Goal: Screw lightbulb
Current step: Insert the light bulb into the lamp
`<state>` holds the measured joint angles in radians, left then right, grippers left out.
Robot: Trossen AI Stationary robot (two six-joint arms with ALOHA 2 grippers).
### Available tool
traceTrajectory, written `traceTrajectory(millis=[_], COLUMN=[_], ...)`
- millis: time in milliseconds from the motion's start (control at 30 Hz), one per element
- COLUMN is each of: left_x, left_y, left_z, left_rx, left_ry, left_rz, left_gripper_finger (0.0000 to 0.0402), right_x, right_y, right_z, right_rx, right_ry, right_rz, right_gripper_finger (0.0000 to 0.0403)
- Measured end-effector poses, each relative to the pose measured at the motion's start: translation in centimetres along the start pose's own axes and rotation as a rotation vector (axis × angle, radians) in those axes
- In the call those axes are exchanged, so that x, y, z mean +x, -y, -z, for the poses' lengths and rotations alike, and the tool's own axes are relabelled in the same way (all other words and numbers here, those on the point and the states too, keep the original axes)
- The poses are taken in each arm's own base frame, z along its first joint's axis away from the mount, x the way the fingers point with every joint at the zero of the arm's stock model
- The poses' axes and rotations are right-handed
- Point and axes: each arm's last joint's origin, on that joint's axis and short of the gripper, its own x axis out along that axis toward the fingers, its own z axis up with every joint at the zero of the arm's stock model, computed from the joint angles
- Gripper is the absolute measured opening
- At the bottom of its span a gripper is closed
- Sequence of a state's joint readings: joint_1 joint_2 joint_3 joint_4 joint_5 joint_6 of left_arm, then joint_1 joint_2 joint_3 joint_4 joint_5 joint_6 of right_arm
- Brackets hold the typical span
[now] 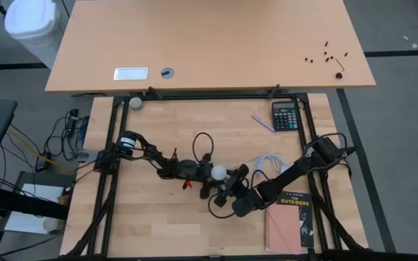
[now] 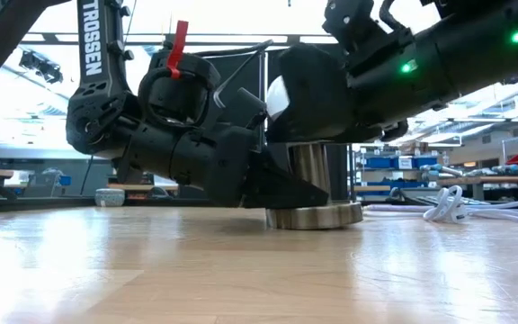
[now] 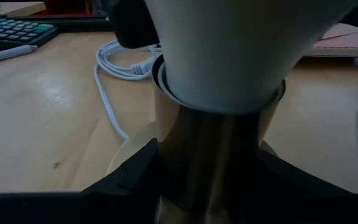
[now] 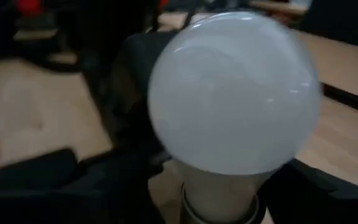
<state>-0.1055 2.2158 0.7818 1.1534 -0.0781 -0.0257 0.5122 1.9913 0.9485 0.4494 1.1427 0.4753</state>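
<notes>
The white lightbulb point(image 1: 218, 172) stands upright in the silvery socket point(image 2: 313, 171), whose disc base point(image 2: 315, 216) rests on the wooden table. My left gripper point(image 1: 203, 174) reaches in from the table's left and is shut on the socket below the bulb point(image 3: 229, 50). My right gripper point(image 1: 228, 185) comes from the right, its open fingers standing on either side of the bulb point(image 4: 235, 93). In the low view its dark body hides most of the bulb. My left gripper pinches the socket's metal barrel point(image 3: 210, 155) between its two fingers point(image 3: 135, 180), just under the bulb's neck. The fingers come nearly level from the table's left. The socket stands upright with its disc base on the table.
The socket's white cord point(image 1: 267, 163) lies coiled toward the right. A calculator point(image 1: 287, 116) and a pen point(image 1: 262, 123) lie at the far right, and a book point(image 1: 290, 221) at the near right. A black frame point(image 1: 111, 145) borders the table.
</notes>
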Motion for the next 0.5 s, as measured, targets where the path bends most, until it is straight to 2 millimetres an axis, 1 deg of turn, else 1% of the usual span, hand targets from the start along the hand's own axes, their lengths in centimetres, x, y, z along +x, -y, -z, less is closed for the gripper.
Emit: traceTrajectory(millis=[100, 200, 267, 333, 433, 500], left_x=[0.0, 0.0, 0.1, 0.1, 0.1, 0.1], left_y=[0.1, 0.1, 0.1, 0.1, 0.1, 0.1], left_z=[0.0, 0.0, 0.0, 0.0, 0.0, 0.0], left_rx=[0.000, 0.000, 0.001, 0.004, 0.026, 0.041], left_ry=[-0.002, -0.005, -0.006, -0.006, -0.006, -0.006], left_rz=[0.024, 0.041, 0.045, 0.058, 0.090, 0.127], left_gripper_finger=[0.0198, 0.0198, 0.0198, 0.0198, 0.0198, 0.0198], right_x=[-0.3, -0.7, -0.8, -0.9, -0.8, -0.6], right_y=[0.7, 2.0, 3.1, 4.3, 5.8, 6.7], right_z=[-0.8, -2.5, -3.8, -5.1, -6.8, -7.6], right_rx=[-0.051, -0.035, -0.030, -0.020, -0.028, -0.033], right_ry=[-0.091, -0.232, -0.332, -0.413, -0.493, -0.525], right_rz=[-0.076, -0.173, -0.235, -0.298, -0.393, -0.429], right_gripper_finger=[0.0321, 0.0366, 0.0389, 0.0395, 0.0384, 0.0378])
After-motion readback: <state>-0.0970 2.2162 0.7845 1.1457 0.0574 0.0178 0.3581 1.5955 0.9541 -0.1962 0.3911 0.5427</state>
